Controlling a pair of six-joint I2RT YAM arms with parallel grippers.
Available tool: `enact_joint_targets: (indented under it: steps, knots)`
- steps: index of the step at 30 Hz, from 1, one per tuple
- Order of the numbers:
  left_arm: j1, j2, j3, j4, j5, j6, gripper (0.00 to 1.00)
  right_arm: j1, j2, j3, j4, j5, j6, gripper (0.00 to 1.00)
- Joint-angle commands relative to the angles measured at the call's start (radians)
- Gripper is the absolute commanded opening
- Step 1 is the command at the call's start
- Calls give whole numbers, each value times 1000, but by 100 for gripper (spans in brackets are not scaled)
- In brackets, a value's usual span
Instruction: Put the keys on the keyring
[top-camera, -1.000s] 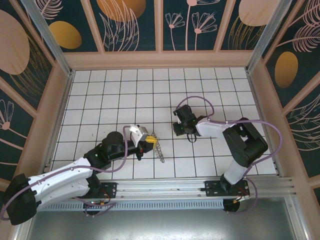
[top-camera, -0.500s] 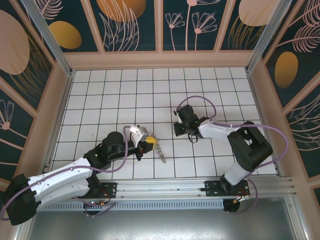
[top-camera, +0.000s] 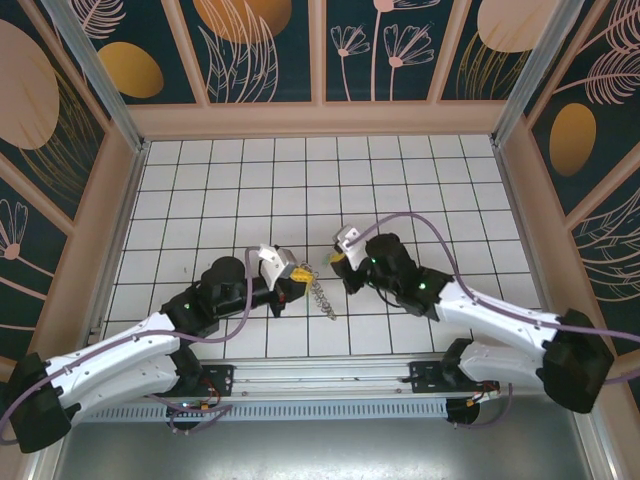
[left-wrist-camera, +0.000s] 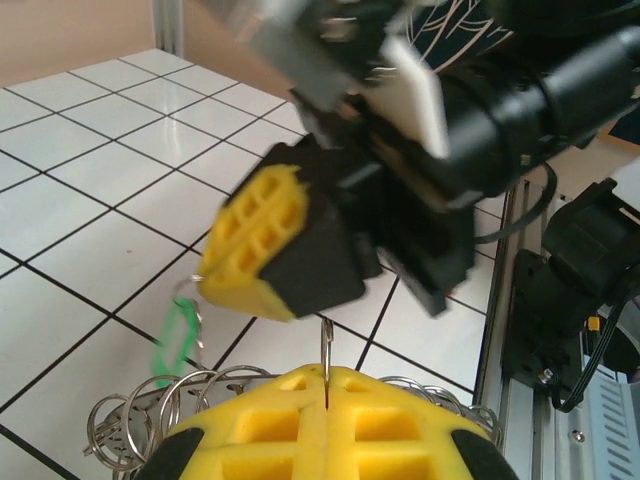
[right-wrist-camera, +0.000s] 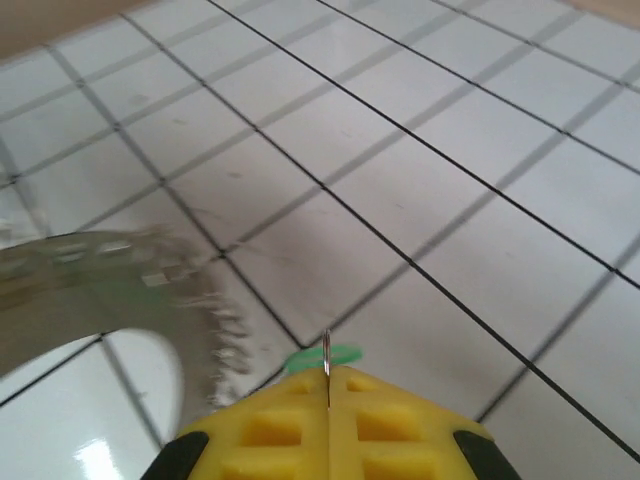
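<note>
My left gripper (top-camera: 291, 275) is shut on the keyring (top-camera: 320, 295), a string of thin metal loops that hangs toward the near right. In the left wrist view its yellow fingers (left-wrist-camera: 250, 430) pinch one thin wire edge of the keyring (left-wrist-camera: 326, 345), with several loops (left-wrist-camera: 130, 415) fanned out behind. My right gripper (top-camera: 338, 256) hovers just right of the left one, and its yellow pad (left-wrist-camera: 265, 240) looms close above. A small green key (left-wrist-camera: 175, 338) dangles under that pad. The right gripper (right-wrist-camera: 327, 385) is shut on a thin metal edge with the green key (right-wrist-camera: 345, 355) behind it. A blurred toothed grey shape (right-wrist-camera: 110, 275) lies at the left.
White tiled floor (top-camera: 250, 190) runs to wooden walls on three sides. An aluminium rail (top-camera: 330, 375) with both arm bases closes the near edge. The right arm's base (left-wrist-camera: 590, 270) stands at the right of the left wrist view.
The right arm has swung left and risen, bringing its gripper from mid-table to just beside the left gripper. The left gripper has barely shifted, still holding the loops.
</note>
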Motion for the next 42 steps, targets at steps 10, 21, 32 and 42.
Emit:
enact_joint_targets:
  steps: [10,21,32,42]
  knots:
    - [4,-93,128,-179,134,62,0,101,-293,-56,61,-202,-141,0]
    - [5,-65,183,-281,261,130,0,142,-363,-57,19,-267,-191,0]
    - [3,-68,196,-303,282,156,0,187,-348,-41,-13,-271,-218,0]
    - [3,-59,199,-303,284,162,0,210,-329,-41,1,-244,-222,0]
